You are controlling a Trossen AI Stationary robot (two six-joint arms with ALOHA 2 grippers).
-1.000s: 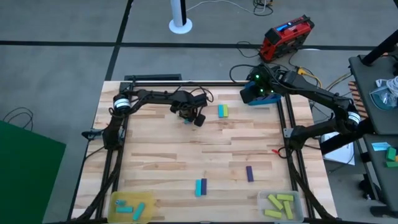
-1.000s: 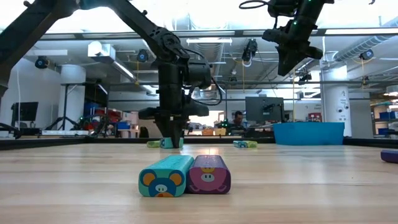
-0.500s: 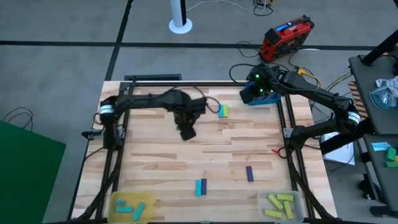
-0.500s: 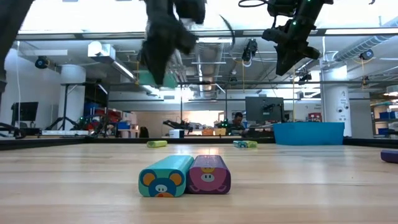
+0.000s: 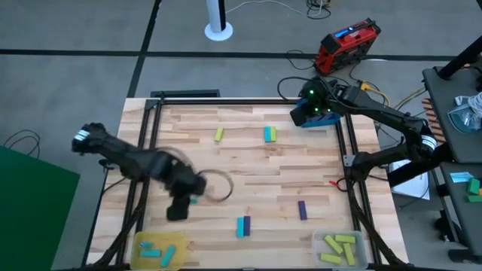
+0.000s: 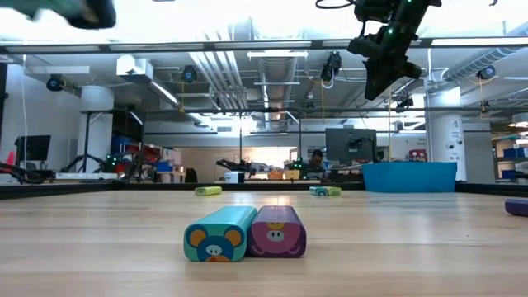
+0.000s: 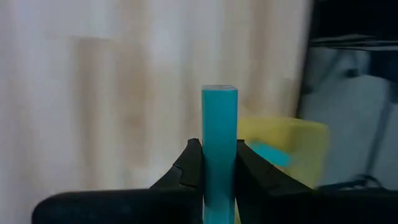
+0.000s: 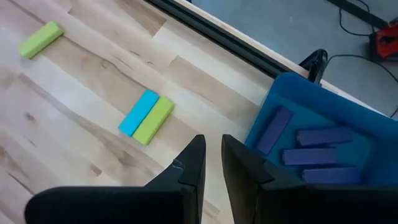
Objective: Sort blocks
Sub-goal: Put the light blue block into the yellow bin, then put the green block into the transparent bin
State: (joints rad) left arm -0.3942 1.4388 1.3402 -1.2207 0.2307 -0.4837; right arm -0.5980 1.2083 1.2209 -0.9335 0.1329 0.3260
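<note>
Left pincer (image 7: 219, 163) pinches a cyan block (image 7: 219, 143), lower left of the high view, near the yellow tray (image 5: 160, 251). Right pincer (image 8: 211, 163), nearly closed, empty, hovers upper right. Six blocks still lie loose on the table (image 5: 188, 128).

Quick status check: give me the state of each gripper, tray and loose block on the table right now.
Left gripper: shut on cyan block, near yellow tray.
Right gripper: empty, jaws nearly together, above blue tray.
Blue tray: holds purple blocks.
Yellow tray: holds cyan blocks.
Clear tray: holds green blocks.
Cyan-green pair: loose, touching.
Cyan-purple pair: loose, touching.
Purple block: loose.
Green block: loose.
</note>
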